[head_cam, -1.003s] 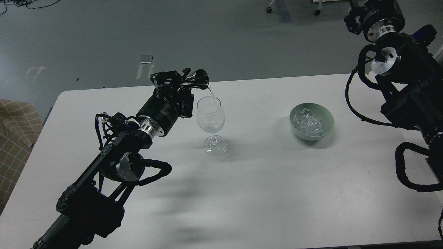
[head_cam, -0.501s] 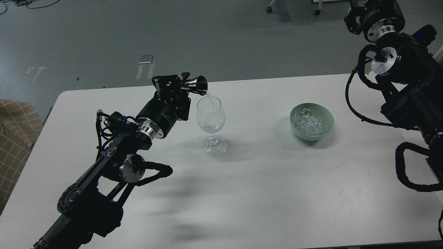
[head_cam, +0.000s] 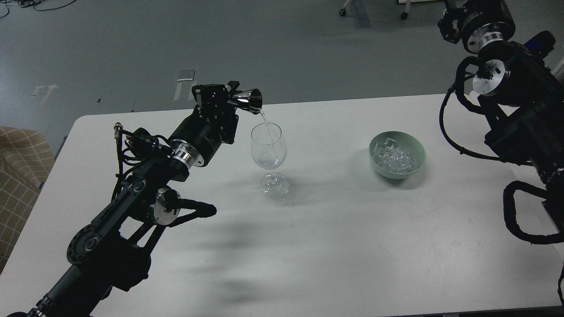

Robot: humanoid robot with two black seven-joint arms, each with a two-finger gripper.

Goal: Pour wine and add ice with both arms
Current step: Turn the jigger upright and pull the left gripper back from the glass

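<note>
On the white table [head_cam: 335, 246] stands a clear stemmed wine glass [head_cam: 268, 155], upright, a little left of the middle of the table. The left arm [head_cam: 145, 193] comes in from the lower left corner and reaches up and to the right, so that the left gripper [head_cam: 232, 97] is just to the upper left of the glass rim. This gripper is closed around a small shiny metal jigger [head_cam: 249, 100], which is tipped on its side with the open mouth turned to the right, above the glass. From the mouth of the jigger a thin clear stream [head_cam: 263, 119] falls into the bowl of the glass; the liquid has no colour, and how much is already inside the glass is difficult to see. The jigger does not touch the glass. To the right of the glass, well apart from it, sits a pale green bowl [head_cam: 416, 160], and the ice [head_cam: 393, 158] lies inside it as a heap of small clear cubes. The right arm [head_cam: 520, 114] is at the right edge of the view, raised high above the table and far from the bowl. The right gripper [head_cam: 448, 27] is at the top right corner, dark and partly cut by the edge of the view, so it is not possible to tell if its fingers are apart or together, and nothing can be seen in it. Behind the table there is a grey floor [head_cam: 132, 44], and a beige checked seat [head_cam: 20, 176] is at the left edge.
</note>
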